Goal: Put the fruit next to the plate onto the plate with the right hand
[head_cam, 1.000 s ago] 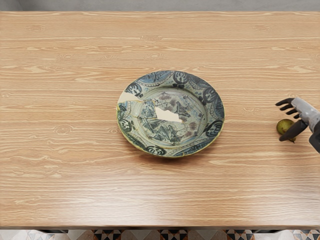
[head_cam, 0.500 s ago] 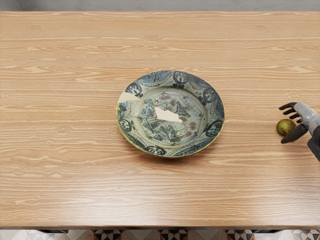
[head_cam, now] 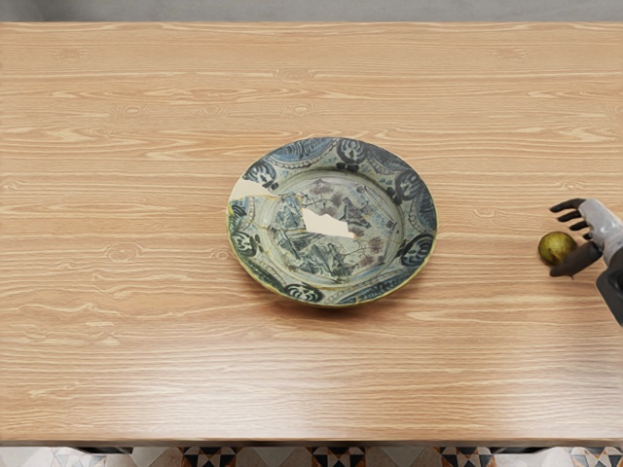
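Wood, pale and streaked with grain, makes up the table (head_cam: 146, 292), which fills almost the whole view. A thin band of patterned floor (head_cam: 321, 457) shows beyond its near edge.

At the middle of the table sits the plate (head_cam: 302, 151), round and shallow, painted in blue and green. It has a pale patch at its left rim and another near its centre.

My right hand (head_cam: 594, 232) comes in at the right edge, about level with the plate's near half and well apart from it. Only the hand and a bit of the wrist are in view. It is open. The dark fingers (head_cam: 567, 206) are spread and curved toward the left. The thumb (head_cam: 576, 261) reaches out below them on the near side.

My hand has hold of nothing. The fruit (head_cam: 555, 247), small, round and yellow-green, lies on the bare table to the right of the plate, not on it. It sits in the gap between my fingers and thumb. The fingers stand clear on its far side. The thumb is just beside it, and I cannot tell whether they touch.
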Motion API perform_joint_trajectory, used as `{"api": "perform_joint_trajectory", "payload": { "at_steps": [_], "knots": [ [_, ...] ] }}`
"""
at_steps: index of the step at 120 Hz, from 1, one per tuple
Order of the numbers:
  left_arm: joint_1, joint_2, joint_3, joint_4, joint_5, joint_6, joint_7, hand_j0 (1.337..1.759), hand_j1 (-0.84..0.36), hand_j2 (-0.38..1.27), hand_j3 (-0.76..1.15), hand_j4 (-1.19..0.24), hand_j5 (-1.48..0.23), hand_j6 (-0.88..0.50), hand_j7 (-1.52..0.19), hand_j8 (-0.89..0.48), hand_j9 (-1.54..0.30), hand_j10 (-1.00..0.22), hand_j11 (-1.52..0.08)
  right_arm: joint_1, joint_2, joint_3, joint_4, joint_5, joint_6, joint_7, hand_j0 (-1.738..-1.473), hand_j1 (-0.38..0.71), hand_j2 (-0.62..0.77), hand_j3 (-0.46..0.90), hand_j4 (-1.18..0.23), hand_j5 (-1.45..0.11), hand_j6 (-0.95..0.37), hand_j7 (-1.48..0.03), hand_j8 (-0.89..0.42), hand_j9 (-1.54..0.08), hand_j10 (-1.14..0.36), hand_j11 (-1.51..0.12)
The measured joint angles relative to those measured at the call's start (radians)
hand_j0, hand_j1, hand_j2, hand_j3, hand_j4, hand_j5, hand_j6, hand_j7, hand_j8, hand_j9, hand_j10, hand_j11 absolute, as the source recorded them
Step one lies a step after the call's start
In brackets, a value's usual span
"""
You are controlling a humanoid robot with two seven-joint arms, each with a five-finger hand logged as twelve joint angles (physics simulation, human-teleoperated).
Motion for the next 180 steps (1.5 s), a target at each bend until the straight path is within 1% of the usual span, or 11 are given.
{"api": "perform_joint_trajectory", "payload": {
  "at_steps": [59,82,99,130,163,180],
  "knots": [
    [0.0,0.0,0.0,0.0,0.0,0.0,0.0,1.658,0.32,0.0,0.0,-0.02,-0.03,-0.02,-0.03,-0.02,-0.03,-0.02,-0.03,0.0,0.019,-0.024,0.005,-0.002,-0.033,0.004,-1.658,0.13,-0.07,0.0,-0.41,-0.52,-0.41,-0.52,-0.41,-0.52,-0.41,-0.52],
    [0.0,0.0,0.0,0.0,0.0,0.0,0.0,1.658,0.32,0.0,0.0,-0.02,-0.03,-0.02,-0.03,-0.02,-0.03,-0.02,-0.03,0.0,0.02,-0.033,0.005,-0.008,-0.034,0.004,-1.658,0.16,-0.08,0.0,-0.44,-0.55,-0.43,-0.56,-0.36,-0.56,-0.44,-0.56],
    [0.0,0.0,0.0,0.0,0.0,0.0,0.0,1.658,0.32,0.0,0.0,-0.02,-0.03,-0.02,-0.03,-0.02,-0.03,-0.02,-0.03,0.0,0.02,-0.034,0.004,-0.006,-0.034,0.004,-1.658,0.21,-0.08,0.0,-0.48,-0.6,-0.47,-0.61,-0.42,-0.61,-0.48,-0.61],
    [0.0,0.0,0.0,0.0,0.0,0.0,0.0,1.658,0.32,0.0,0.0,-0.02,-0.03,-0.02,-0.03,-0.02,-0.03,-0.02,-0.03,-0.001,0.02,-0.033,0.002,-0.005,-0.034,0.004,-1.654,0.24,0.03,0.0,-0.56,-0.71,-0.45,-0.72,-0.4,-0.72,-0.55,-0.73],
    [0.0,0.0,0.0,0.0,0.0,0.0,0.0,1.658,0.32,0.0,0.0,-0.02,-0.03,-0.02,-0.03,-0.02,-0.03,-0.02,-0.03,0.0,0.02,-0.033,0.0,-0.002,-0.034,0.004,-1.653,0.24,0.17,0.0,-0.63,-0.79,-0.49,-0.8,-0.42,-0.81,-0.58,-0.82],
    [0.0,0.0,0.0,0.0,0.0,0.0,0.0,1.658,0.32,0.0,0.0,-0.02,-0.03,-0.02,-0.03,-0.02,-0.03,-0.02,-0.03,0.005,0.018,-0.028,0.0,0.01,-0.034,0.004,-1.654,0.23,0.19,0.0,-0.64,-0.82,-0.5,-0.82,-0.43,-0.84,-0.59,-0.84]
  ]
}}
